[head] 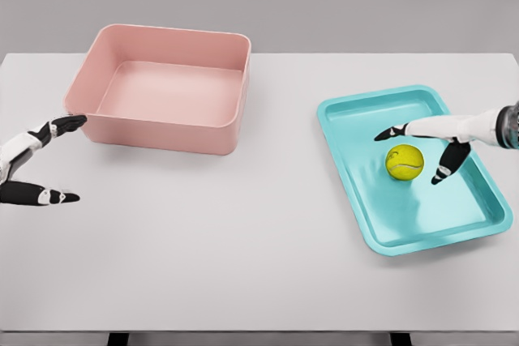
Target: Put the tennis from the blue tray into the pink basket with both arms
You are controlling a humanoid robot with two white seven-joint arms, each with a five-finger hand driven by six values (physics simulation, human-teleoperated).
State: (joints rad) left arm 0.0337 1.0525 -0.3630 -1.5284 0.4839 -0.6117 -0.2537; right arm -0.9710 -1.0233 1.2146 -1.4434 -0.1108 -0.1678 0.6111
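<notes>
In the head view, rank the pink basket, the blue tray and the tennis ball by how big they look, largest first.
1. Pink basket and blue tray: similar spread in the picture, too close to rank.
2. Tennis ball: clearly smallest, lying in the tray by the open right hand.

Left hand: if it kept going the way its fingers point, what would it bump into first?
Probably the pink plastic basket. The left hand has its upper fingertip at the near left corner already, though depth is hard to judge; the lower finger points over bare white table.

basket L (rear) | tray R | ball in tray
</notes>
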